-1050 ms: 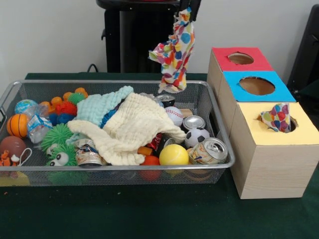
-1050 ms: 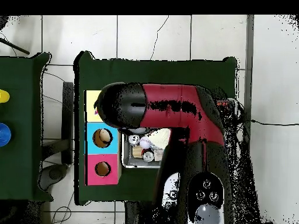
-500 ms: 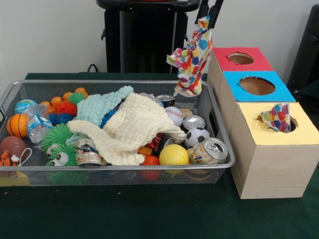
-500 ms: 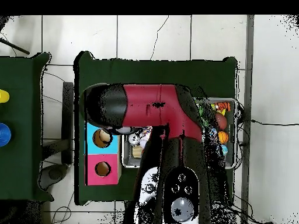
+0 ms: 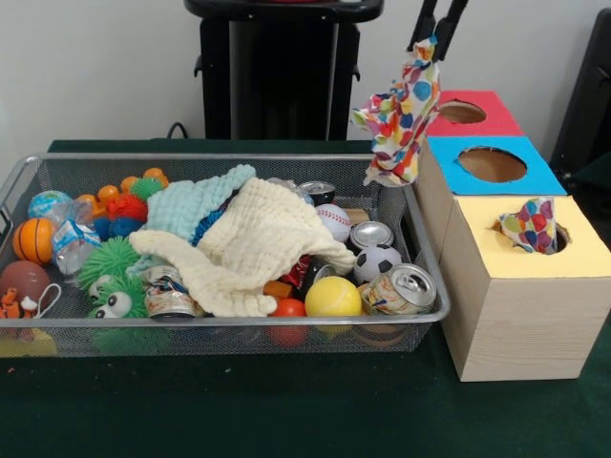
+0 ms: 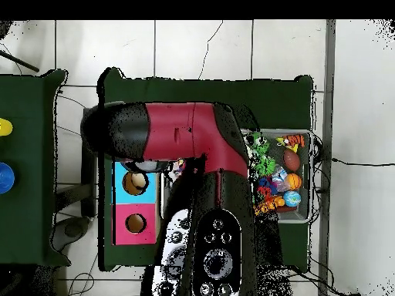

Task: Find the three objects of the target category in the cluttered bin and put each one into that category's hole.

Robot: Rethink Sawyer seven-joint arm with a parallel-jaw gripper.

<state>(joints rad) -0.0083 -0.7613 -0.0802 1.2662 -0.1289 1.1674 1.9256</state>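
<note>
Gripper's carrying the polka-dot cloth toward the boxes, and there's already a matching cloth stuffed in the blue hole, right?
Not the blue hole. In the front view the matching cloth sits in the yellow box's hole; the blue hole is empty. The gripper does hold the polka-dot cloth near the boxes.

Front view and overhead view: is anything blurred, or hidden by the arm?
Front view: evenly lit, sharp; the colourful cloth held by the gripper shows no motion blur. Overhead view: the arm hides the yellow box top and most of the wire basket.
</note>
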